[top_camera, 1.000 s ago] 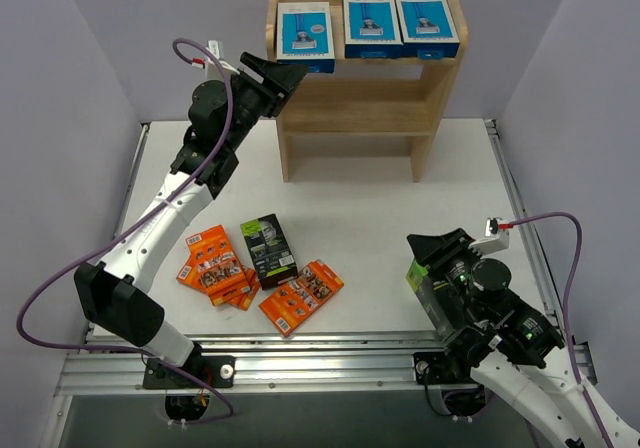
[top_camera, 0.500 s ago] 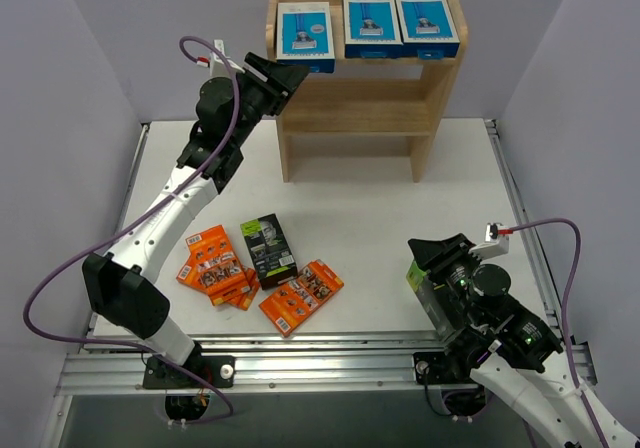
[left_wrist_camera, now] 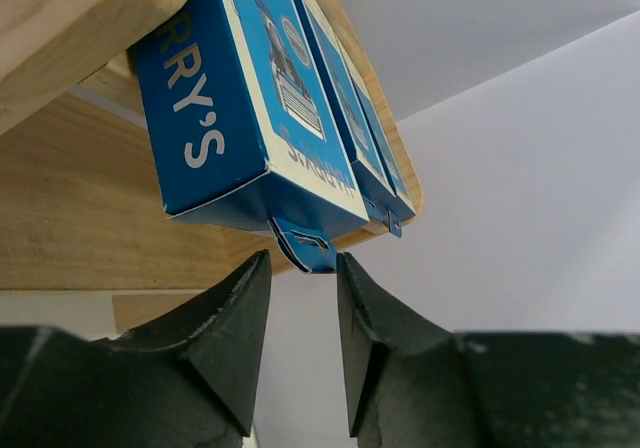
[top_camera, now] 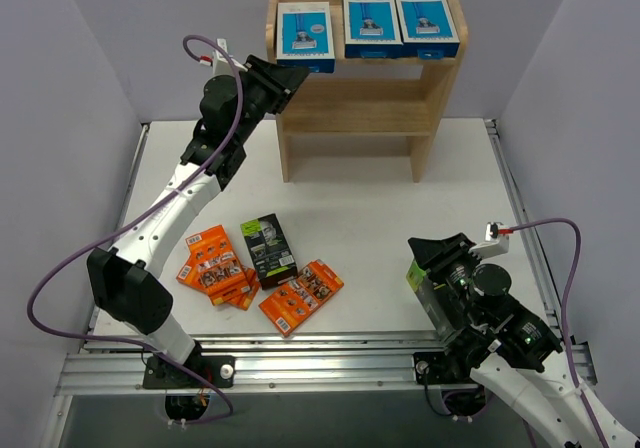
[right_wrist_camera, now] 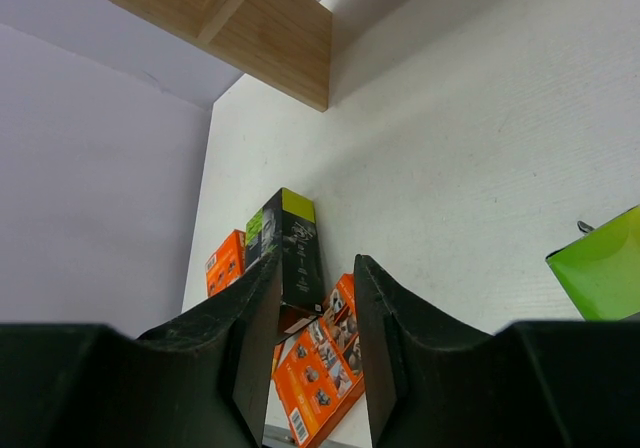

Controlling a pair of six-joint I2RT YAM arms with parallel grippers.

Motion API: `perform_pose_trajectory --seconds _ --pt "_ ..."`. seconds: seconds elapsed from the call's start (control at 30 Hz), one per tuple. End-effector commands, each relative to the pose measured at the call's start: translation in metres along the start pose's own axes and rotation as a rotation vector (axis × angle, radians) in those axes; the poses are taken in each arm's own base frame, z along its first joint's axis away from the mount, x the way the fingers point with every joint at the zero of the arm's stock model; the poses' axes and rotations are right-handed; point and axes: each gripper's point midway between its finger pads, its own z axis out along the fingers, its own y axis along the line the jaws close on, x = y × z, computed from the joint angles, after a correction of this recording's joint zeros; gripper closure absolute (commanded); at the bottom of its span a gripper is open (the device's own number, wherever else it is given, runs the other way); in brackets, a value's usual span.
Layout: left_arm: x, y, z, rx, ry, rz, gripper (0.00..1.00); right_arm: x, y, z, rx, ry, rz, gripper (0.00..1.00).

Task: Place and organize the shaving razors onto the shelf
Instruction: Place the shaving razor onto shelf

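Up at the top of the overhead view, the shelf point(top_camera: 432, 118) carries three blue-and-white boxes point(top_camera: 372, 18) side by side on its top tier, while the orange packs point(top_camera: 215, 265) and a black-and-lime box point(top_camera: 268, 250) lie on the surface point(top_camera: 400, 208) at lower left. The left tool point(left_wrist_camera: 303, 268) is only narrowly parted and grips nothing, the leftmost blue box's hang tab point(left_wrist_camera: 305, 248) sitting just at its tips, contact unclear. The right tool point(right_wrist_camera: 317, 268), equally narrow and empty, has a lime-green box point(right_wrist_camera: 600, 268) cut off at the frame's right edge.
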Motion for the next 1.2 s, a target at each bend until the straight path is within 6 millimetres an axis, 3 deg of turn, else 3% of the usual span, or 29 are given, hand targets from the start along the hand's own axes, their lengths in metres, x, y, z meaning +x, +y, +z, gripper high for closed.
perform_pose_trajectory --seconds 0.0,0.7,0.93,0.97,1.17 --pt "-0.019 -0.025 0.003 0.07 -0.051 0.003 0.6 -0.004 0.001 0.004 -0.006 -0.026 -0.004 0.69" --pt "-0.024 -0.028 0.014 0.081 -0.062 0.013 0.73 -0.014 -0.012 -0.002 0.047 -0.08 -0.002 0.72" --pt "-0.026 -0.022 0.018 0.057 -0.078 0.019 0.9 -0.015 -0.014 -0.004 0.053 -0.086 -0.006 0.72" --pt "-0.026 -0.022 0.019 0.059 -0.076 0.032 0.97 -0.016 -0.014 -0.004 0.053 -0.088 -0.005 0.73" --pt "-0.025 -0.023 0.025 0.047 -0.059 0.058 0.98 -0.016 -0.016 -0.005 0.058 -0.091 -0.011 0.73"
